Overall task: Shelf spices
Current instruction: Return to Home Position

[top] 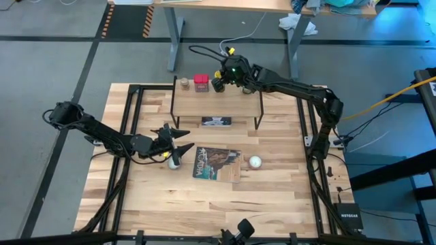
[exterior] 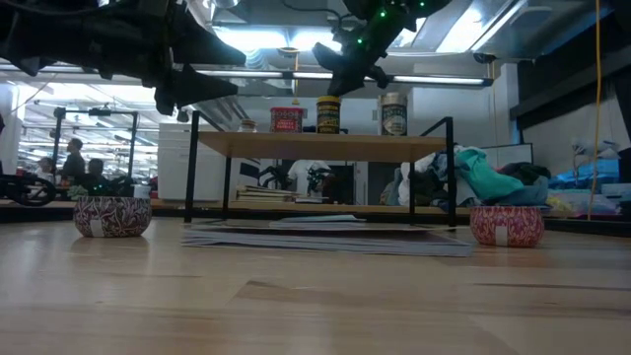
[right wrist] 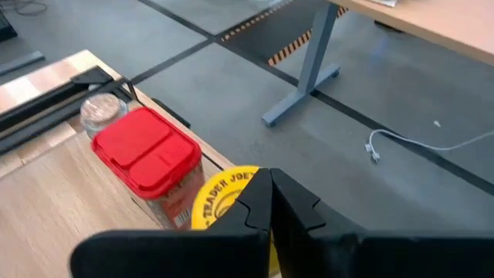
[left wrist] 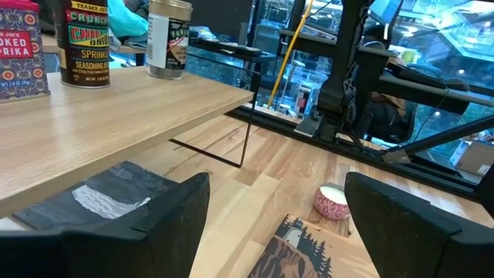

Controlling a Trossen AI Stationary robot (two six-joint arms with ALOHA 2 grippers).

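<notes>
The shelf [top: 231, 102] stands at the table's far middle and carries the spices. From left to right in the low view they are a tiny jar [exterior: 246, 125], a red tin [exterior: 286, 119], a yellow jar [exterior: 328, 114] and a tan jar [exterior: 393, 113]. My right gripper [right wrist: 262, 202] is shut and slants down just over the yellow jar's top [right wrist: 220, 197], next to the red tin [right wrist: 147, 150]. My left gripper [top: 182, 139] waits open and level at the table's left middle, pointing right, past the shelf's front. My right gripper has its shut fingertips right above the yellow jar's lid [right wrist: 224, 202], coming from above on a slant. I cannot tell whether they touch it. The jar stands upright on the shelf.
A dark picture book [top: 218, 163] lies flat at the table's middle, with a small patterned tin [top: 175, 161] to its left and another [top: 255, 162] to its right. A small dark flat thing [top: 216, 121] lies under the shelf. Black frame rails [top: 129, 122] run along the table's sides.
</notes>
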